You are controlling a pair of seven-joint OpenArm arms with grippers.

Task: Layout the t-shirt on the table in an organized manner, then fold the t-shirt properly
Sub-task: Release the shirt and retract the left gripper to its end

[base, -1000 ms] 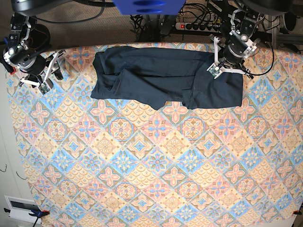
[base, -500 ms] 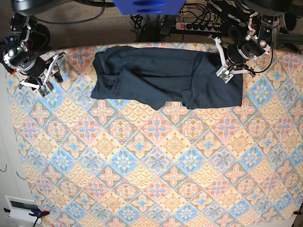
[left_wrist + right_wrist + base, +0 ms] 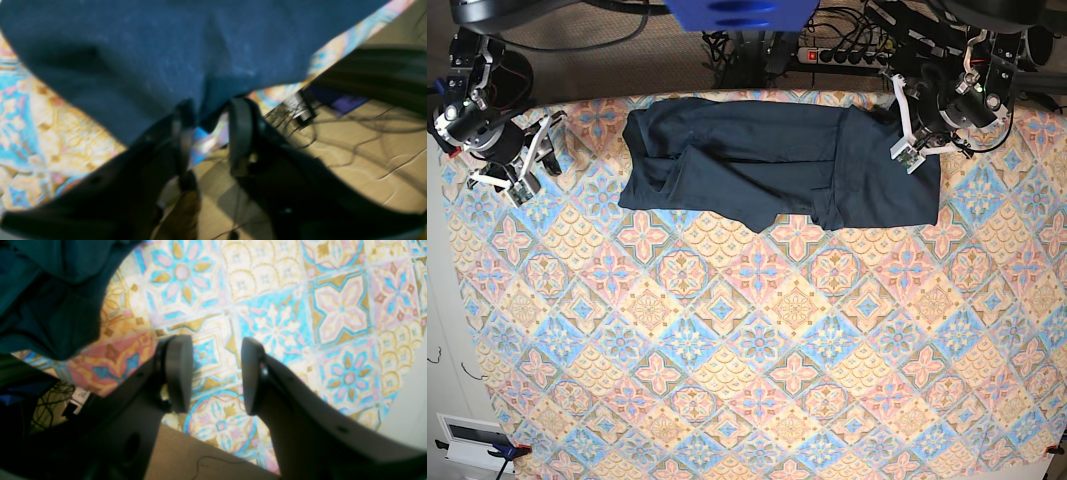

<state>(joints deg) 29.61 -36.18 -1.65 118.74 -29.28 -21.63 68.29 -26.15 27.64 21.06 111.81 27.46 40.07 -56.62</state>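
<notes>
The table [image 3: 757,340], covered in a tile-pattern cloth, carries only the dark t-shirt [image 3: 767,165], spread in loose folds along the far edge, its one end lying just beside the left pincer [image 3: 905,128], perhaps touching it, and well apart from the right pincer [image 3: 535,160].

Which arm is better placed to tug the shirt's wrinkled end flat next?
Probably the left: its gripper hangs at the t-shirt edge, jaws parted. The right gripper sits over bare table, clear of the cloth.
</notes>
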